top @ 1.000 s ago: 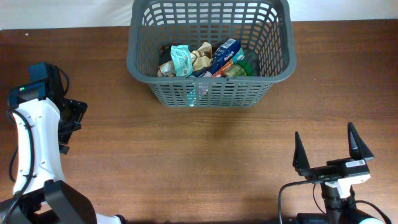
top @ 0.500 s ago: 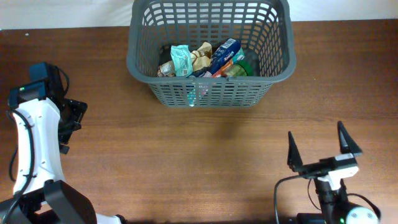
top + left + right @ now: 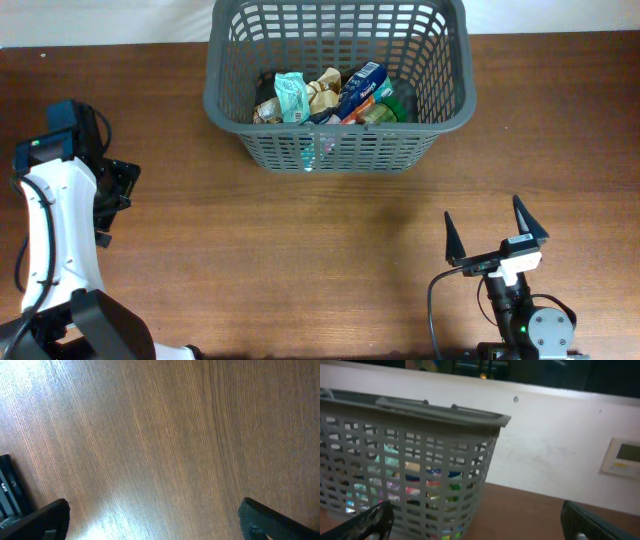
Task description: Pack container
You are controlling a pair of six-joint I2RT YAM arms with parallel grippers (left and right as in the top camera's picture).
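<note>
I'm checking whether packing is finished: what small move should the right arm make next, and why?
Probably lower the open right gripper to rest. It holds nothing, like the open left gripper, and every colourful snack packet in view already lies inside the large dark grey plastic lattice basket; nothing graspable shows on the brown wooden table.

The table point(image 3: 300, 240) is brown wood with clear grain, smooth, with a soft sheen where light catches it. The basket point(image 3: 340, 150) is grey plastic, matt. The packets point(image 3: 330, 95) inside are glossy, crinkled film. The left arm point(image 3: 55, 230) has a smooth white shell; the right gripper point(image 3: 483, 208) is matt black.
</note>
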